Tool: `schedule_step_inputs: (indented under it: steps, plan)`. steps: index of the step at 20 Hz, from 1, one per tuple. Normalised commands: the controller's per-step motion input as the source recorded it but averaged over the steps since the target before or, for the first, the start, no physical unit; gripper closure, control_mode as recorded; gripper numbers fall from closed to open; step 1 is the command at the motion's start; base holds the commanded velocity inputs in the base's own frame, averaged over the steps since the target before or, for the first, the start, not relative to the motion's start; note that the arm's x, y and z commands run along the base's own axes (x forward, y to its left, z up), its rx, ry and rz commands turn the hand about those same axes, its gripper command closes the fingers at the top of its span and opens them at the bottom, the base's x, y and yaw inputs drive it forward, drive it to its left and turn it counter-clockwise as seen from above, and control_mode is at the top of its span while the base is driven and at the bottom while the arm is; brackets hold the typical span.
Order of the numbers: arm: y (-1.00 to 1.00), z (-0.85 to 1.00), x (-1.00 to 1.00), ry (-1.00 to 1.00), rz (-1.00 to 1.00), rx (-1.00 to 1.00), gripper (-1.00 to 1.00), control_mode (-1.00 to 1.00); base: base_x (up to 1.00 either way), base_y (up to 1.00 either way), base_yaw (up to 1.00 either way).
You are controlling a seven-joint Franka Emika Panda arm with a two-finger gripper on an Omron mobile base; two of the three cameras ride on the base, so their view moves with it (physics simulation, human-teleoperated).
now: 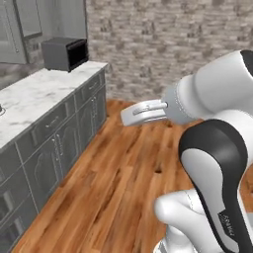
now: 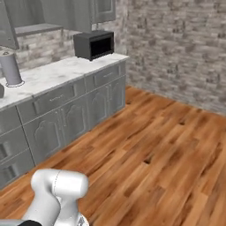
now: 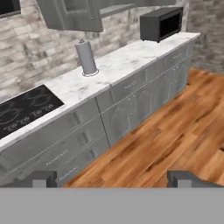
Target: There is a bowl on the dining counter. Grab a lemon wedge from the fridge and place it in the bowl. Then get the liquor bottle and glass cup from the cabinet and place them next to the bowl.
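A wide stretch of bare wooden floor [image 2: 167,150] lies open in front of the robot, running to the brick wall [image 2: 185,48] at the far side. Along the left runs a row of grey cabinets [image 2: 75,114] under a marble tabletop [image 3: 118,65], which closes off that side. On the tabletop, a microwave [image 3: 161,24] stands at the far end near the corner, and a paper towel roll [image 3: 86,57] stands upright well apart from it, leaving bare marble between them. A black cooktop [image 3: 24,109] lies flat on the near side of the roll. Upper cabinets [image 3: 72,13] hang over the tabletop and limit the room above it. The tool [image 3: 113,178] is spread wide over the open floor, beside the cabinet fronts.
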Motion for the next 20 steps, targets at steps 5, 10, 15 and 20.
schedule_step_inputs:
  steps: [5, 10, 15, 20]
  plan:
    - [0.00, 0.00, 0.00, 0.00, 0.00, 0.00, -1.00, 1.00, 0.69, -0.56, 0.37]
    - [0.00, 0.00, 0.00, 0.00, 0.00, 0.00, -1.00, 1.00, 0.61, -0.61, 0.38]
    - [0.00, 0.00, 0.00, 0.00, 0.00, 0.00, -1.00, 1.00, 0.64, -0.61, 0.37]
    - [0.00, 0.00, 0.00, 0.00, 0.00, 0.00, -1.00, 1.00, 0.62, -0.61, 0.37]
